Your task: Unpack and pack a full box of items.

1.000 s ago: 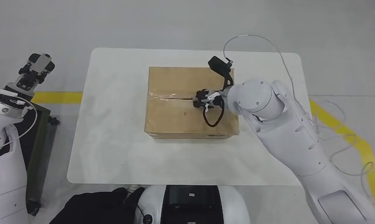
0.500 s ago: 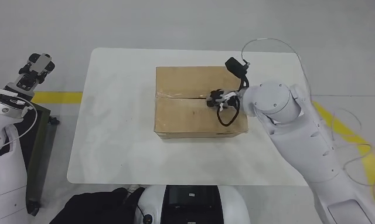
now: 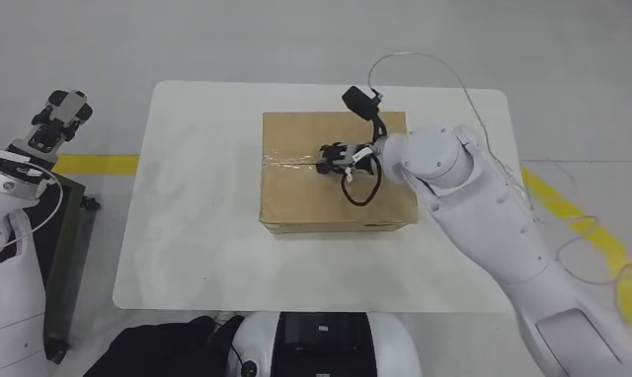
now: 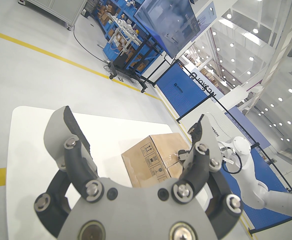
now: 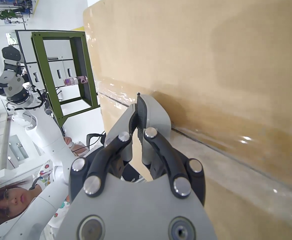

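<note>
1. Now the cardboard box [image 3: 296, 194] sits closed near the middle of the white worktop [image 3: 188, 229]. A strip of clear tape [image 3: 291, 160] runs along the seam between its top flaps.
2. The right tool [image 5: 137, 108] is over the box's top. Its fingers are pressed together with nothing between them, and their tips are at the taped seam.
3. The left tool [image 4: 133, 122] is raised beyond the worktop's left edge, well apart from the box. Its fingers are spread wide and hold nothing.
4. A black cable [image 3: 360, 191] loops from the right wrist over the box's top.
</note>
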Robot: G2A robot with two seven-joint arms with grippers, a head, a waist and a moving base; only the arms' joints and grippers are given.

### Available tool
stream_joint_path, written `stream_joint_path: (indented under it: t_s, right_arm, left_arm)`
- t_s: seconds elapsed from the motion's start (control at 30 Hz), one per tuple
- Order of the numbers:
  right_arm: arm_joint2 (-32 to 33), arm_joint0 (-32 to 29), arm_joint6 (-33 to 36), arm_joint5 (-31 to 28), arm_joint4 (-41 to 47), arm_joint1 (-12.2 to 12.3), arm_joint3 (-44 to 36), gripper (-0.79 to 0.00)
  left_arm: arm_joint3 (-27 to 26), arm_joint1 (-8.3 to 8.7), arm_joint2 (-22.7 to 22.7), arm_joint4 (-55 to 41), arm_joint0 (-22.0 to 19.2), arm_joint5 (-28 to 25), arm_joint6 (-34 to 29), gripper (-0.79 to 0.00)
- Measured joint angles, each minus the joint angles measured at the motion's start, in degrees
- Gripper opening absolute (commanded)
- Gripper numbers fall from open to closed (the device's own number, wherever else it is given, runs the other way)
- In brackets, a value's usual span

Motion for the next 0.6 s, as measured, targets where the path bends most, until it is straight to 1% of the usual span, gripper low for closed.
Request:
stream_joint_path:
  t_s: [0.17,0.43,0.6]
  right_arm:
    - [-3.5,3.4,-1.4,-1.8,2.9,-2.0,5.1,-0.785]
    - [-6.3,6.2,-2.6,-3.8,5.4,-4.0,7.1,-0.785]
    - [-7.2,7.2,-2.7,-4.8,6.2,-4.8,8.6,-0.785]
  left_arm:
    - [0.0,0.00,0.0,0.0,0.0,0.0,0.0,0.000]
    - [0.0,0.00,0.0,0.0,0.0,0.0,0.0,0.000]
    - [0.0,0.00,0.0,0.0,0.0,0.0,0.0,0.000]
